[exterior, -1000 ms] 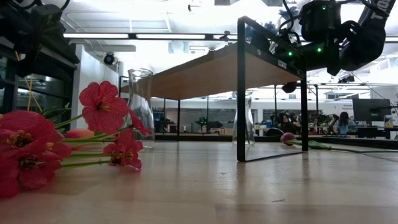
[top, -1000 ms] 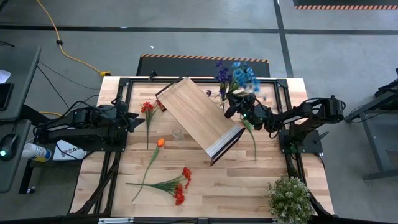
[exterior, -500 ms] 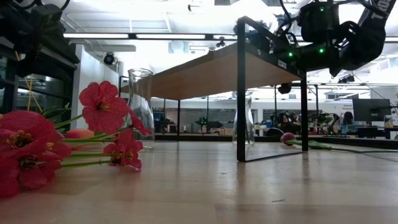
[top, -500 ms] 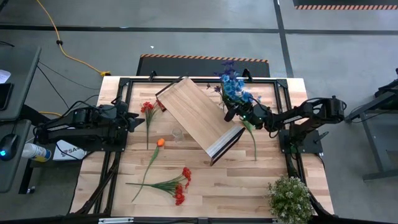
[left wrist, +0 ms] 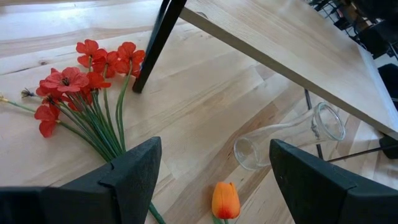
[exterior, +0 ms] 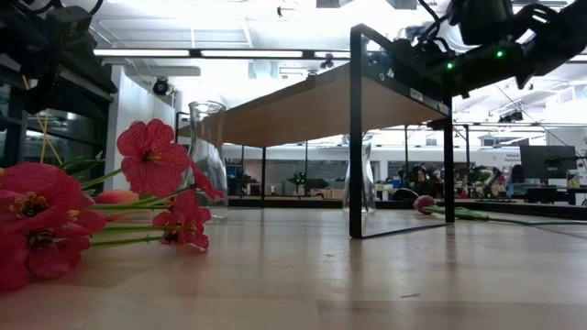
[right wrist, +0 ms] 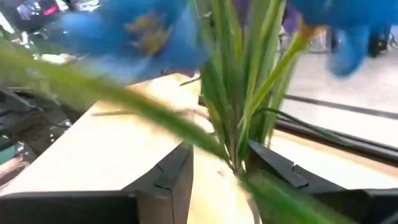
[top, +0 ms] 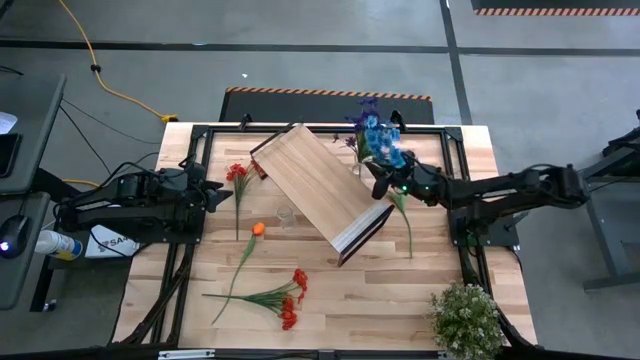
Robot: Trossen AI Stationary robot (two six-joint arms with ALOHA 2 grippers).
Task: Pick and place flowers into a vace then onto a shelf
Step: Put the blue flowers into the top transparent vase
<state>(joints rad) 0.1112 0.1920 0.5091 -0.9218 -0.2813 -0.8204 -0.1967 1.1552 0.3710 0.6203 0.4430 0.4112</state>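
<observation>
Potted plant: a bushy pale-green potted plant stands at the near right corner of the wooden table; well apart from both arms.
Red spray: a bunch of red flowers lies flat on the near part of the table, stems pointing toward the left side; in the low view its blooms fill the left foreground.
Orange flower: a single orange bloom lies on the table just beyond that spray; it also shows in the left wrist view.
Clear vase: a glass vase stands upright on the table, beside the shelf's near edge.
Second red bunch: red flowers lie near the left gripper; seen close in the left wrist view.
Left gripper: the left gripper waits at the left side of the table, fingers spread wide, holding nothing.
Shelf: the shelf sits diagonally mid-table, its white end edge toward the near right; a dark leg frames it in the low view.
Right gripper: the right gripper is at the shelf's right corner; its fingers stand narrowly apart around green stems (whether they press the stems I cannot tell).
Blue and purple flowers: the blue and purple flowers stand up just beyond the right gripper, past the far right side of the shelf.
Loose stem: one green stem lies on the table right of the shelf.
</observation>
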